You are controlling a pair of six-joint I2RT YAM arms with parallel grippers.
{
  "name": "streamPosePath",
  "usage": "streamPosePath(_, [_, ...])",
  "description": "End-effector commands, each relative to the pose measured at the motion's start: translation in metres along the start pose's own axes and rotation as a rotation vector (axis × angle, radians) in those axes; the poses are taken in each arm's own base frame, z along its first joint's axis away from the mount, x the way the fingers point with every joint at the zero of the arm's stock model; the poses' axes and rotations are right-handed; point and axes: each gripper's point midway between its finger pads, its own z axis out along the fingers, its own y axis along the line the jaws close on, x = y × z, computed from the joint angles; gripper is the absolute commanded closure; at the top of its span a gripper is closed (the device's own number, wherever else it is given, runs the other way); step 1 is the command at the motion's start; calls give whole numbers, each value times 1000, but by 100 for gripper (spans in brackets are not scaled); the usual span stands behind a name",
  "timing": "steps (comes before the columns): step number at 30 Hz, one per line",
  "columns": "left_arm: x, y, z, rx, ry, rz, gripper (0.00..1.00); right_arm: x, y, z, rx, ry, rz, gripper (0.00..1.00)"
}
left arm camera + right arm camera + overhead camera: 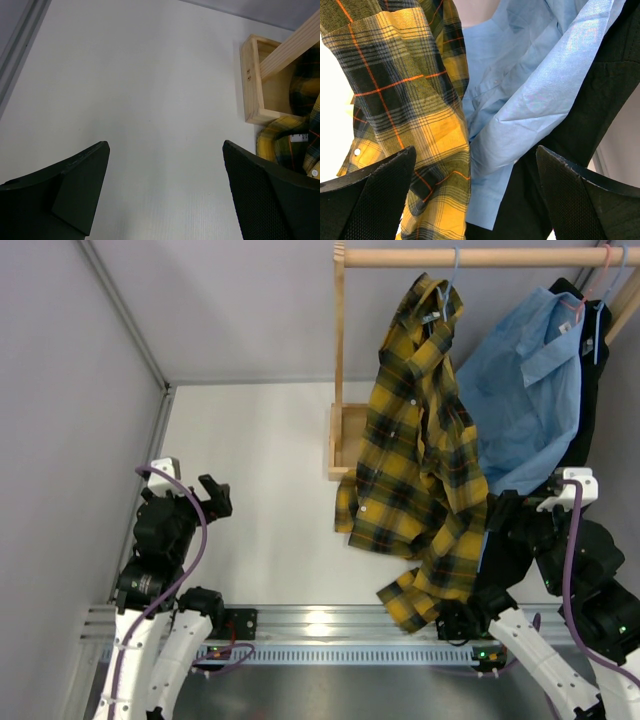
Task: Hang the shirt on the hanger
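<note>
1. The left end effector [165, 145] sits closest to its wrist camera. Its two dark fingers [75, 190] are spread wide apart with nothing between them, above bare white tabletop [150, 75].
2. The right end effector [476, 150] is also open and grips nothing. Its fingers [375, 200] stand on either side of hanging cloth, and whether they touch the fabric cannot be told.
3. From above, a metal rail [330, 625] runs along the near edge of the tabletop and carries both arm bases. The left end effector [213, 497] is raised at the near left, well apart from the garments.
4. The shirt [420, 440], yellow and black plaid, hangs on the right side. Its collar is up at the hanger [456, 265], whose pale blue hook goes over a wooden rod [480, 257] at the far edge.
5. The shirt drapes unevenly, and its lowest part reaches down near the metal rail, just beside the right arm. Whether it touches the tabletop is unclear.
6. A wooden post [340, 360] drops from the rod's left end into an open wooden box [260, 85] on the tabletop, and a fold of plaid lies just beside that box.
7. Right of the plaid, touching it, hangs a light blue shirt [525, 390] on a pink hanger [590, 285].
8. A black garment [600, 100] hangs behind the light blue shirt, further right.
</note>
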Motion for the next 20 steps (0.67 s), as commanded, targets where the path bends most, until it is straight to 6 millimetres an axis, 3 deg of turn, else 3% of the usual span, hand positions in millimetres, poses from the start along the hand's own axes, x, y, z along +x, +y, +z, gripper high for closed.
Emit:
streamPosePath(1, [-3, -5, -1, 30, -17, -7, 2, 4, -2, -1, 10, 1, -3, 1])
streamPosePath(20, [-2, -10, -1, 50, -11, -5, 2, 3, -3, -2, 8, -17, 1, 1])
